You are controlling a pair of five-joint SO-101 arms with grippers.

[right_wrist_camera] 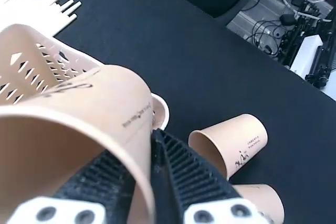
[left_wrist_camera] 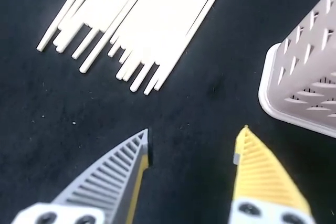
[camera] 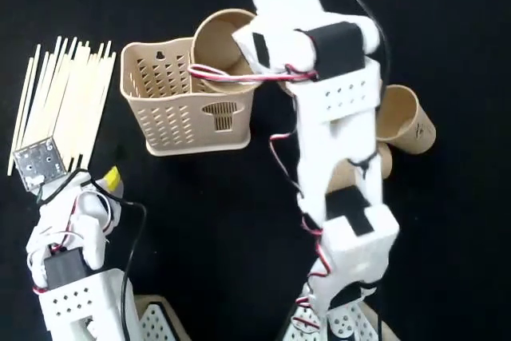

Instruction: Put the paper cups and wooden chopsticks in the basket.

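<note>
Pinching a paper cup [right_wrist_camera: 79,129] by its wall in the right gripper [right_wrist_camera: 155,135], at the basket [right_wrist_camera: 31,61] rim just beyond. Risks dropping it outside if let go off-centre. Holding the left gripper [left_wrist_camera: 191,140] spread, short of the chopsticks [left_wrist_camera: 142,19] ahead.

The table [camera: 447,29] is plain black. The basket [camera: 188,129] is cream, its walls patterned with rows of short slots. The chopsticks [camera: 64,85] are pale, near-white wood. The cups [camera: 406,120] are tan brown with a little dark print on the side. The left fingers [left_wrist_camera: 113,179] are ribbed, one grey with a yellow edge, the other yellow. The right fingers [right_wrist_camera: 184,171] are black and ribbed. Both arms [camera: 335,93] are white with black blocks and red, white and black wires [camera: 231,77].
</note>
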